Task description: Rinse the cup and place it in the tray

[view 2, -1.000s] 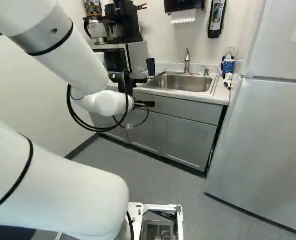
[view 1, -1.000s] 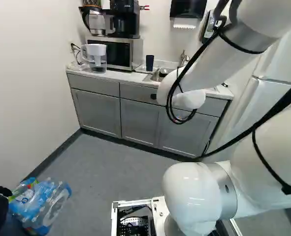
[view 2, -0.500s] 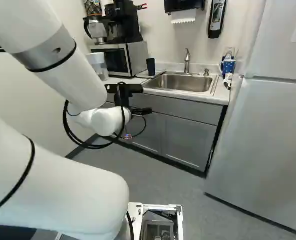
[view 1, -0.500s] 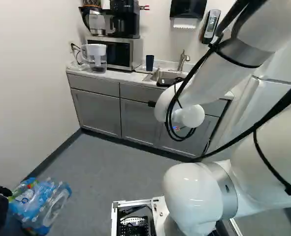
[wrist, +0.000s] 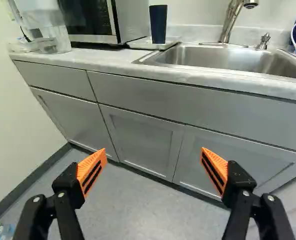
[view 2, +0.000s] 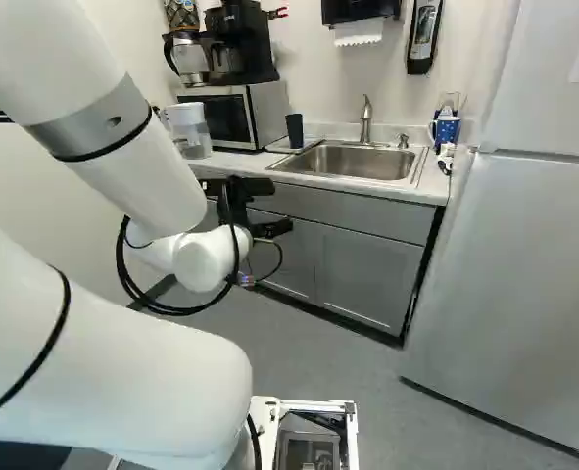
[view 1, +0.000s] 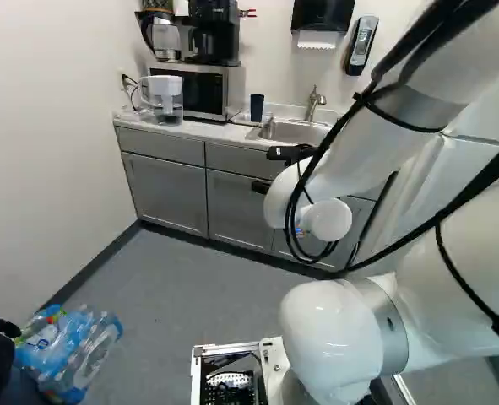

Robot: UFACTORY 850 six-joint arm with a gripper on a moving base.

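Note:
In the right base view my gripper hangs before the cabinet fronts, below counter height; its fingertips do not show there. In the wrist view the gripper is open, its orange pads wide apart with nothing between them. The dark blue cup stands with its wider end up on a flat white tray, beyond the fingers and above them on the counter. That tray lies between the microwave and the sink. Cup and gripper are well apart.
A bent faucet rises behind the sink. The microwave and a clear pitcher share the counter. A patterned mug stands past the sink, near the fridge. Plastic bottles lie on the floor.
My arm has drawn back and down from the counter, shifting left in the right base view; the sink shows more fully in the left base view. The cup, tray and base have not moved.

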